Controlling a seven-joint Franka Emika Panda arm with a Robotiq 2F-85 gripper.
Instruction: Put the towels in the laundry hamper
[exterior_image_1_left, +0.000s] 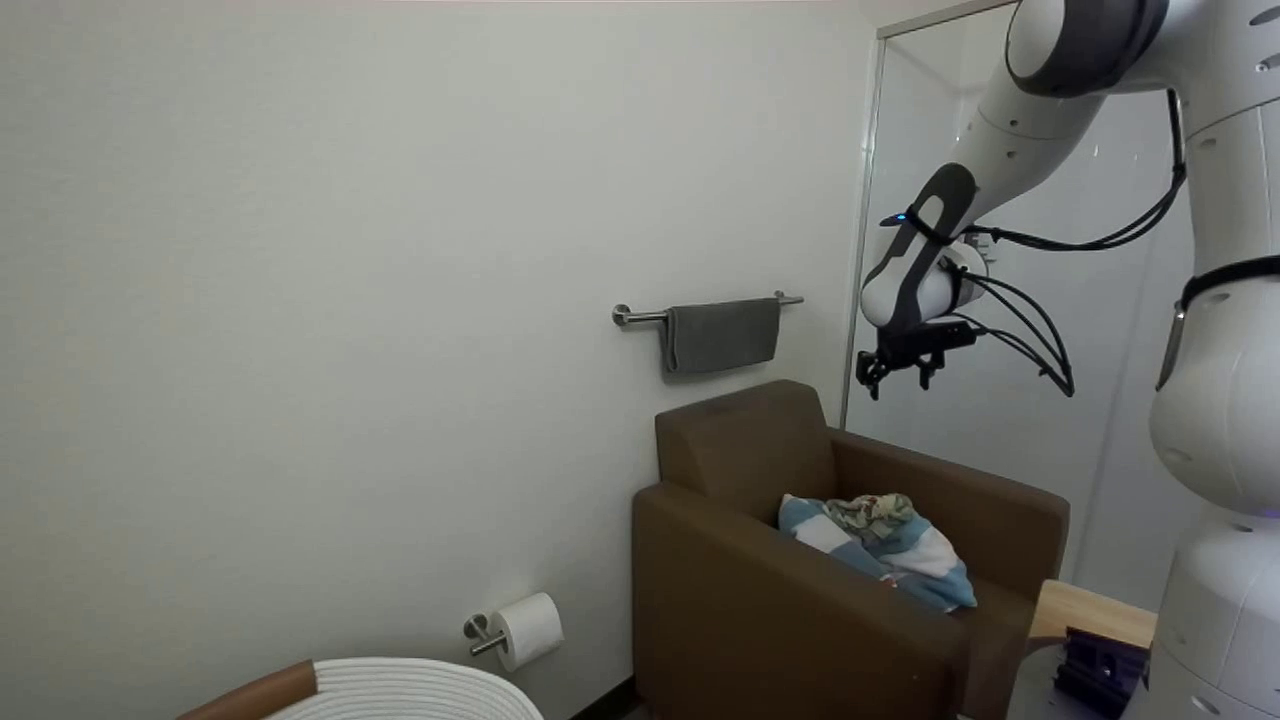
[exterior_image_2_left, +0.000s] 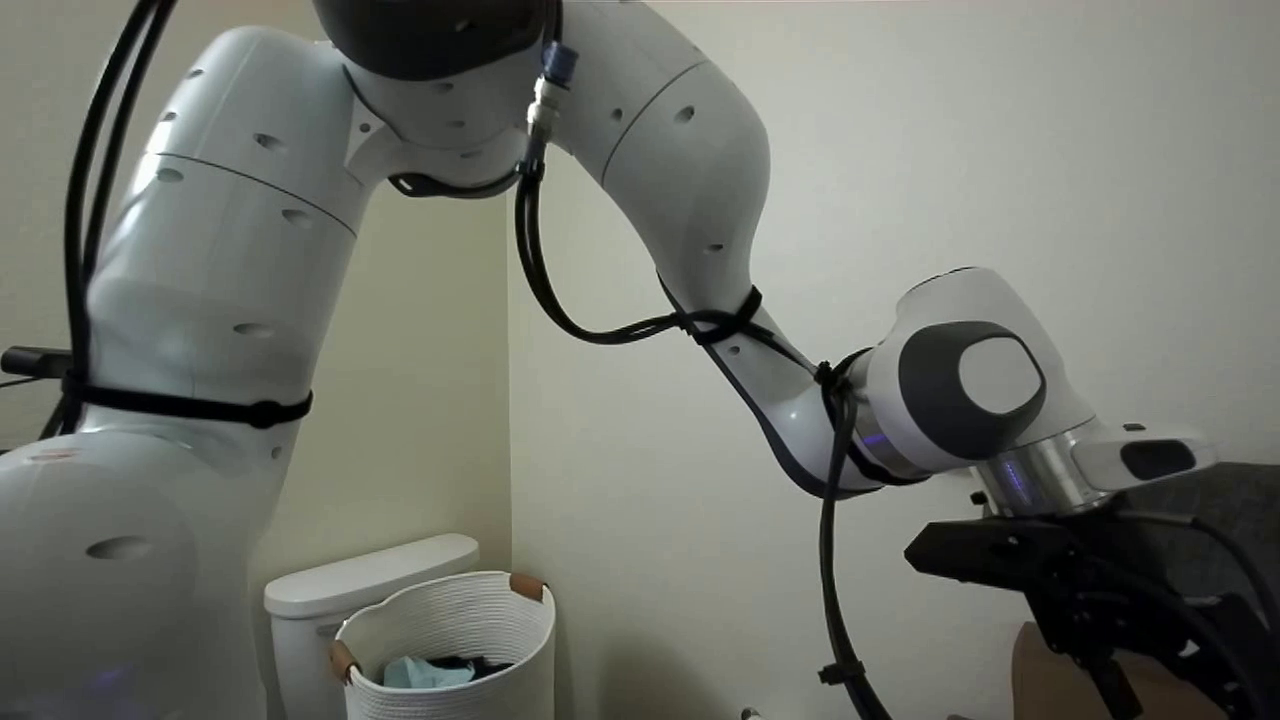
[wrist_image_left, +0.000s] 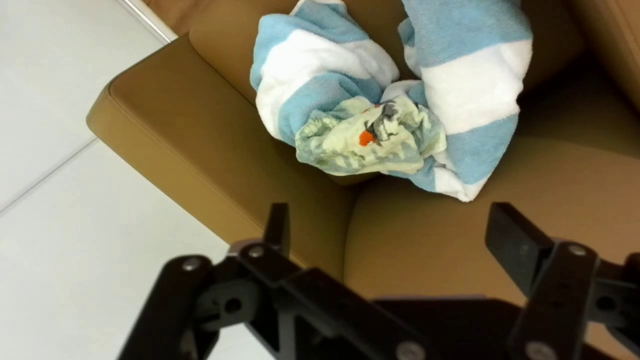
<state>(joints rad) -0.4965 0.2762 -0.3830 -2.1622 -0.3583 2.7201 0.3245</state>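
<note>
The small pale green towel (wrist_image_left: 370, 145) is lying bunched on top of the blue-and-white striped towel (wrist_image_left: 472, 95), and these 2 are resting on the seat of the brown armchair (exterior_image_1_left: 780, 600). Over the chair, well apart from the cloth, the gripper (wrist_image_left: 392, 232) is hanging with its jaws spread wide — nothing between them. The overlap is looking like the main hazard: a deep pinch would be catching both layers, and a loosely caught layer could be slipping off on the way. A descent too far sideways would be risking a knock against the armrest (exterior_image_1_left: 955, 488). Farther out, the dark grey towel (exterior_image_1_left: 722, 335) is hanging over the wall bar (exterior_image_1_left: 645, 317); a crooked tug could be snagging it there. The white hamper (exterior_image_2_left: 450, 618) is standing near the toilet tank (exterior_image_2_left: 375, 570), holding light-blue cloth (exterior_image_2_left: 430, 673) and a dark item (exterior_image_2_left: 488, 666) I cannot identify. The striped towel — being large — could be ending up half out, if its trailing end is hanging too low.
</note>
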